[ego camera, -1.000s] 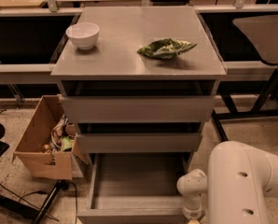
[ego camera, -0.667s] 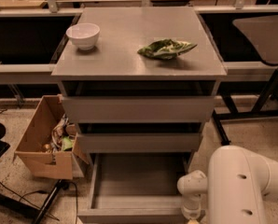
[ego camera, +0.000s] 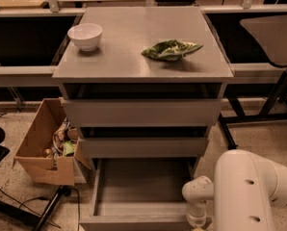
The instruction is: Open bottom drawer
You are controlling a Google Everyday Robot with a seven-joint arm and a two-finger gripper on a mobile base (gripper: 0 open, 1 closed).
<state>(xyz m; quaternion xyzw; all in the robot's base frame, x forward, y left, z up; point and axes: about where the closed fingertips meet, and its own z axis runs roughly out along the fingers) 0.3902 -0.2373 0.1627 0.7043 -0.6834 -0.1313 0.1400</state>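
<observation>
bottom drawer (ego camera: pixel 139 184) stands pulled out at the cabinet (ego camera: pixel 143 112) base, grey tray showing. tool (ego camera: pixel 197 220) sits at its front right corner, at frame bottom; open or closed, can't tell. white arm (ego camera: pixel 252 191) fills lower right, wrist pointing down.

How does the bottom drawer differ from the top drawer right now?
The bottom drawer is pulled far out, its grey tray interior showing; the top drawer shows only its front. The gripper sits low by the bottom drawer's front right corner, well clear of the top drawer. Both have plain grey handleless fronts.
</observation>
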